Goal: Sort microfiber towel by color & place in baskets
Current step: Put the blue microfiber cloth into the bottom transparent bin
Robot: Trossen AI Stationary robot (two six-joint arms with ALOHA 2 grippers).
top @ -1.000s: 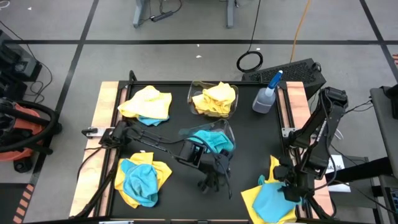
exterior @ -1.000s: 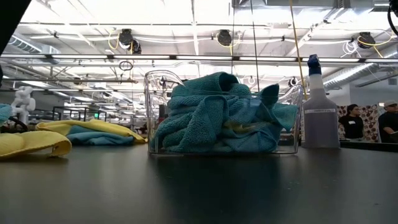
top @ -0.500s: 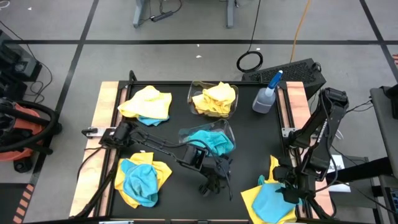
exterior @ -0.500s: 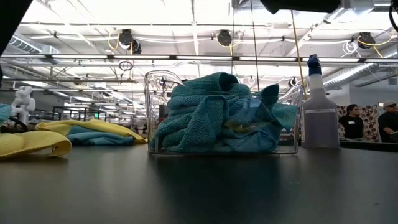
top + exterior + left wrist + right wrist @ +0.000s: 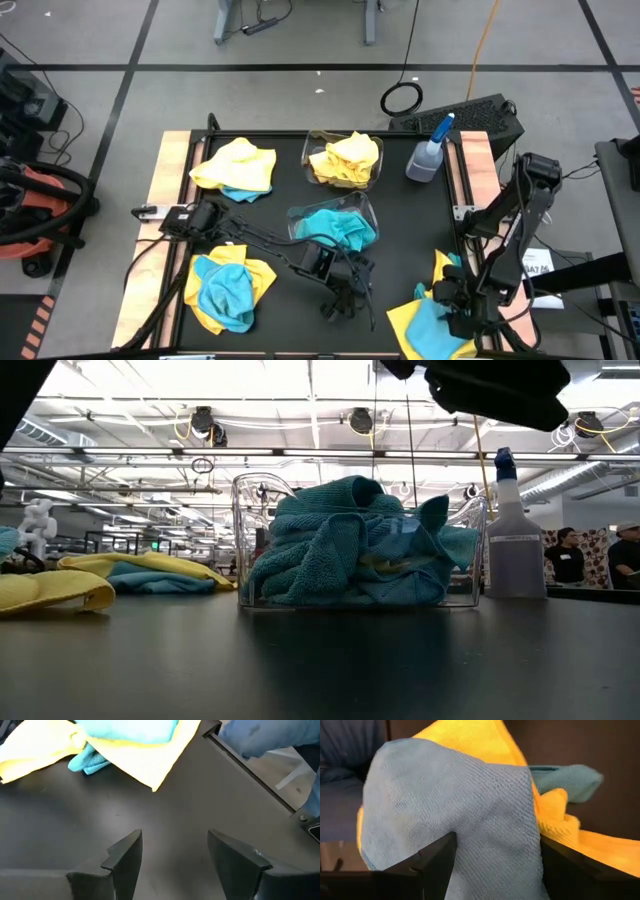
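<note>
Two clear baskets stand mid-table: the far one [image 5: 343,160] holds yellow towels, the nearer one [image 5: 335,225] [image 5: 360,545] holds turquoise towels. Loose piles lie at the far left [image 5: 235,167], near left [image 5: 228,290] and near right [image 5: 420,328], each mixing yellow and blue. My right gripper [image 5: 455,315] [image 5: 497,845] is above the near-right pile, open, with the blue towel [image 5: 470,795] below its fingers. My left gripper [image 5: 345,300] [image 5: 175,845] is open over bare table, near the middle of the near edge. My right gripper comes from above toward the blue towel that tops the near-right pile. It lies below the open fingers and shows through the gap between them. The towel rests on the yellow towel [image 5: 470,740] beneath.
A clear spray bottle with a blue nozzle [image 5: 428,155] [image 5: 513,530] stands at the far right of the table. Wooden rails run along the table's left and right sides. Bare black tabletop lies between the baskets and the near edge. People show far off in the low view.
My right gripper has moved toward the near edge and a little down, still above the near-right pile. My left gripper has shifted a little toward the near edge, and a dark arm has come into the low view's top right. The towels and baskets have stayed put.
</note>
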